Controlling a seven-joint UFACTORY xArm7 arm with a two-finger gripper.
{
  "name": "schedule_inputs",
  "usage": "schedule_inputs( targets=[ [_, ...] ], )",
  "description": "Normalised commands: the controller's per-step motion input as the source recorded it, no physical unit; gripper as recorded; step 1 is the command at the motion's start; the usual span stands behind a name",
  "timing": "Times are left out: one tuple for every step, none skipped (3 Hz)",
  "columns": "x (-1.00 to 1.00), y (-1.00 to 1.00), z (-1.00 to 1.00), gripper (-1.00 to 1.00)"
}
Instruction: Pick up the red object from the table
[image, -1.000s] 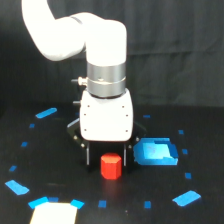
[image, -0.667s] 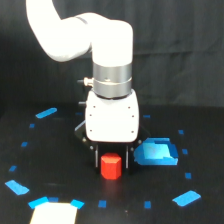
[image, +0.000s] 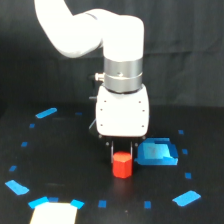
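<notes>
The red object (image: 121, 166), a small red-orange hexagonal block, stands upright on the black table (image: 65, 165) just left of the blue tray. My gripper (image: 122, 148) hangs from the white arm directly above the block. Its dark fingers (image: 110, 147) come down on either side of the block's top. They are dark against the black table, so I cannot tell whether they press on the block. The block's base seems to rest on the table.
A blue square tray (image: 156, 153) sits close to the block on the exterior view's right. Blue tape marks (image: 46, 113) dot the table. A pale sheet (image: 54, 214) lies at the front left edge.
The arm has moved toward the exterior view's right, and the red block now sits a little further right, still under the gripper. The blue tray has not moved.
</notes>
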Motion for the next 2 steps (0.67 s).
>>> schedule_inputs(
  targets=[
    [0.21,0.39,1.00,-1.00],
    [0.04,1.00,1.00,-0.90]
  ],
)
